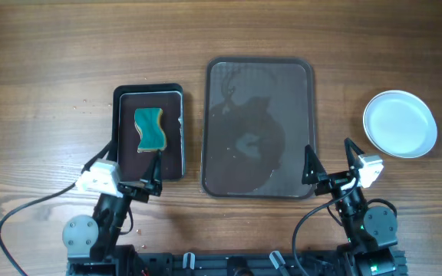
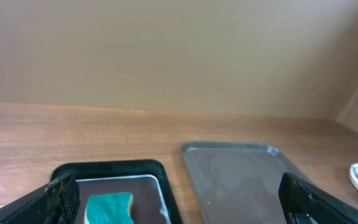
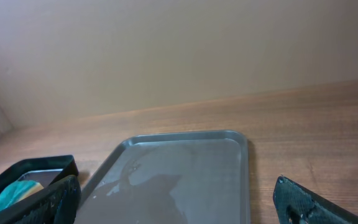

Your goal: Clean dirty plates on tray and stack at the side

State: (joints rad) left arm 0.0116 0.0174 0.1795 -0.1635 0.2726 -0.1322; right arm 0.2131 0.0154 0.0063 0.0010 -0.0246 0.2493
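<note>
left gripper (image 1: 134,159) is hovering at the small black tray's (image 1: 121,93) near edge, jaws spread wide, gripping nothing. right gripper (image 1: 330,157) is gaping likewise beside the grey tray (image 1: 259,84). plates (image 1: 400,123) are sitting to its right.

The dark tray (image 1: 294,84) sat mid-table, surface kinda wet and shiny. The white plates (image 1: 400,123) looked stacked, clean, well off to its right.
</note>
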